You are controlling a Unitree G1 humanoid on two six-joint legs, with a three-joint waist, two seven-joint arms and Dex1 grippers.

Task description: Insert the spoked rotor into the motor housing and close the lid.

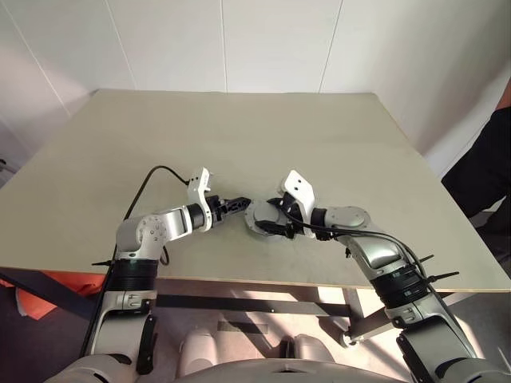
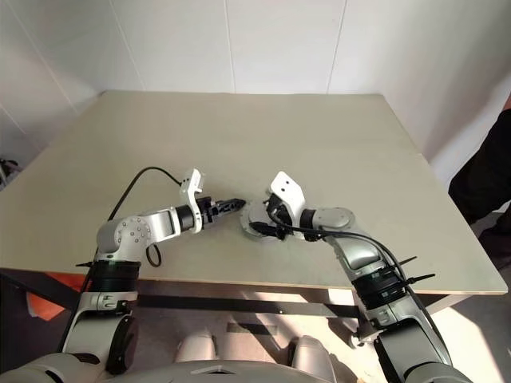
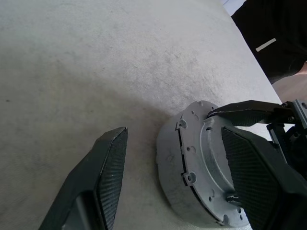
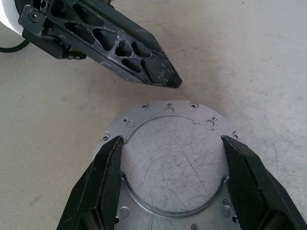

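The motor housing (image 3: 196, 182) is a round grey metal drum lying on the table (image 1: 239, 136) between my two hands. A flat grey plate (image 4: 172, 158) with screw holes and a raised, scratched circle covers its top; I cannot tell whether this plate is the lid. The spoked rotor is out of view. My right gripper (image 4: 171, 141) reaches over the drum from the right, and its fingers (image 4: 108, 182) press against both sides of the raised circle. My left gripper (image 1: 243, 202) comes in from the left and is open, its tips just at the drum's rim.
The beige table stretches wide and bare behind and beside the hands, and its front edge (image 1: 239, 281) lies close under my arms. A person in dark clothing (image 1: 487, 167) stands off the table's right side.
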